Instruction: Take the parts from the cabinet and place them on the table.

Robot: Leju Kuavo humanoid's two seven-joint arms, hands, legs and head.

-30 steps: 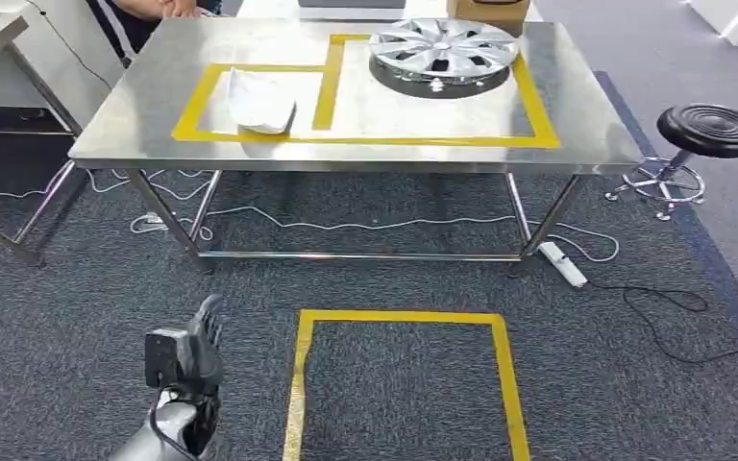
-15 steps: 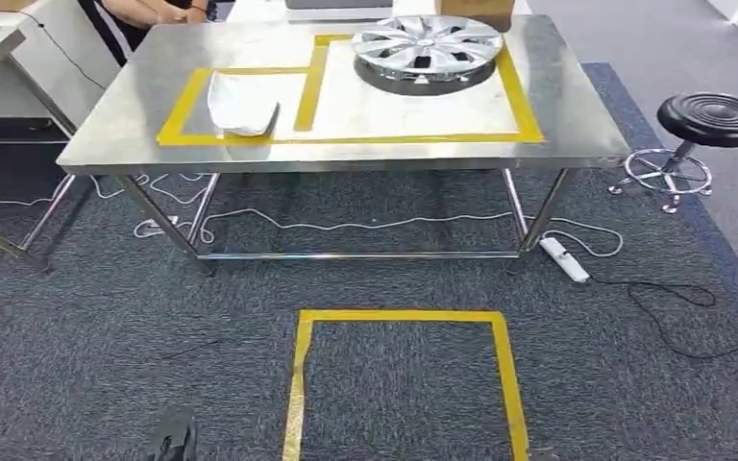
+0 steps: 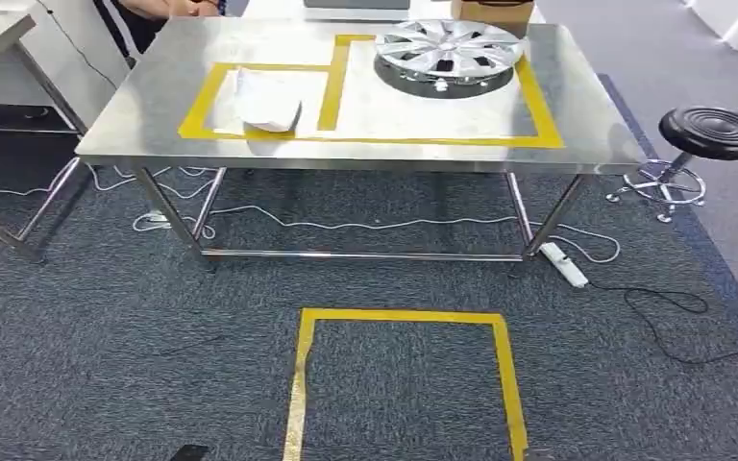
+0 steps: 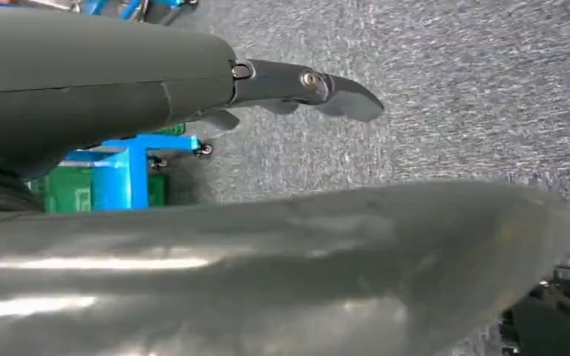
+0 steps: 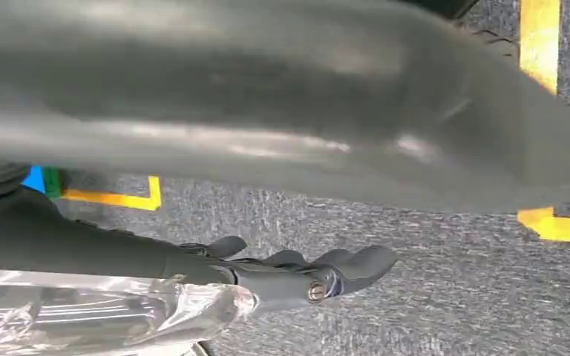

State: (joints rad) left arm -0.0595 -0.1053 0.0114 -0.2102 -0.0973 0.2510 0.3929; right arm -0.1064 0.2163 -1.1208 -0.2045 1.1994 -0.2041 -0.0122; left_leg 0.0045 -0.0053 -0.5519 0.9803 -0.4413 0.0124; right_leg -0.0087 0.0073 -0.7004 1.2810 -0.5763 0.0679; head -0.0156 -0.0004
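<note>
A black stool (image 3: pixel 714 133) stands beside a white power strip (image 3: pixel 564 264).

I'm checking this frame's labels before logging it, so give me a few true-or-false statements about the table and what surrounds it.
1. A silver wheel cover lies on the steel table. True.
2. The white bagged part sits on the carpet. False: it lies on the table, inside the smaller yellow-taped outline.
3. A black round stool stands beside the table's right end. True.
4. The white power strip rests on the tabletop. False: it lies on the carpet near a table leg.
</note>
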